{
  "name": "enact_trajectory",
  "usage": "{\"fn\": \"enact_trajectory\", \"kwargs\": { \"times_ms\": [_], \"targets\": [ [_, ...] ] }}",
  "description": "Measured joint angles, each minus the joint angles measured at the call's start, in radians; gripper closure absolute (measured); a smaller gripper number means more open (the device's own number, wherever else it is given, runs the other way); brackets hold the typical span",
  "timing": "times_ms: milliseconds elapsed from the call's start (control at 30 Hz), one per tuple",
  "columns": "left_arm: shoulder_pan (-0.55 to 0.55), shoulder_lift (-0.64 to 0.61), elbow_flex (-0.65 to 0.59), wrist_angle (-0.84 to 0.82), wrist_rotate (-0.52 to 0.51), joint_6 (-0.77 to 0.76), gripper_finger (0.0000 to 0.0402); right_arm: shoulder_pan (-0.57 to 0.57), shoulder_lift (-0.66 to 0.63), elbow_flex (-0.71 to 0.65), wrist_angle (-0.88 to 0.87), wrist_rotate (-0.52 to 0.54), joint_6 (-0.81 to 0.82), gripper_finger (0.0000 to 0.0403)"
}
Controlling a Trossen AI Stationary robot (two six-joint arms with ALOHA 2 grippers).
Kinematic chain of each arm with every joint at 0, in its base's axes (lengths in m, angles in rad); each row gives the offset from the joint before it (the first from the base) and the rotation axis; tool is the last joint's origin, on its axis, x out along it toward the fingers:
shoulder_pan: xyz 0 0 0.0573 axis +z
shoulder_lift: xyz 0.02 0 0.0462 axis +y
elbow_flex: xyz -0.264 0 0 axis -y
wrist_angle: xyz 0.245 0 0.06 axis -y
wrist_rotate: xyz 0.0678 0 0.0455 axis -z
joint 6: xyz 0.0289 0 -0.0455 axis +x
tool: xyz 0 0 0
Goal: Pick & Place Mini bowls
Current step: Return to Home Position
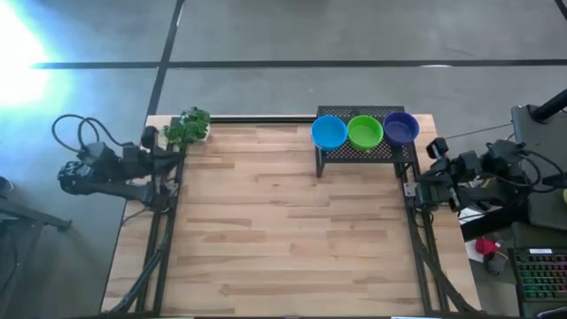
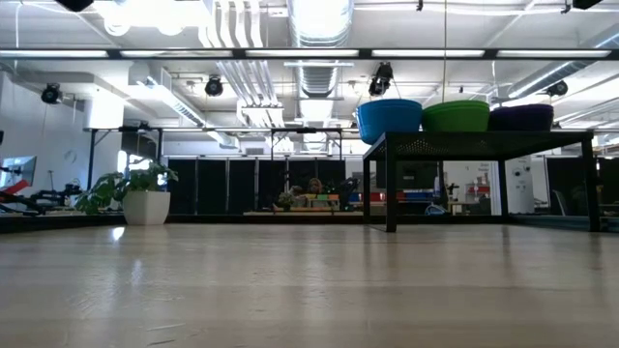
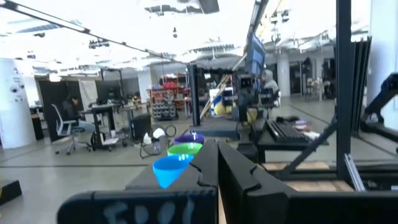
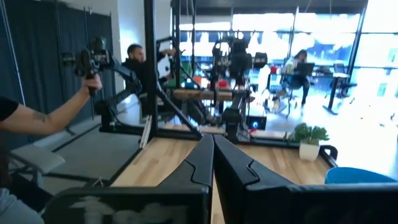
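On shelf (image 1: 356, 152): blue bowl (image 1: 329, 133), green bowl (image 1: 364, 132), purple bowl (image 1: 400, 128); left gripper (image 3: 217, 149), right gripper (image 4: 212, 142) closed, empty; homing, just park.

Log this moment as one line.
blue bowl, green bowl, purple bowl: on shelf | left gripper: shut, at table left edge | right gripper: shut, right edge

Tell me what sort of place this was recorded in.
Most likely an open robotics lab or workshop: exposed ceiling ducts and strip lights overhead, a seated person in the room beyond, and a wooden table flanked by the parked left arm and right arm.
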Motion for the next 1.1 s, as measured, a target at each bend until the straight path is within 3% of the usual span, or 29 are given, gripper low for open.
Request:
{"fn": "enact_trajectory", "kwargs": {
  "times_ms": [733,1100],
  "targets": [
    [0.000,-0.179,-0.017,-0.024,0.000,0.047,0.0402,0.000,-0.048,-0.018,0.002,0.050,-0.003,0.0394],
    [0.000,-0.189,-0.079,-0.031,-0.048,0.060,0.0402,0.000,-0.047,-0.134,0.151,0.052,-0.005,0.0394]
  ]
}}
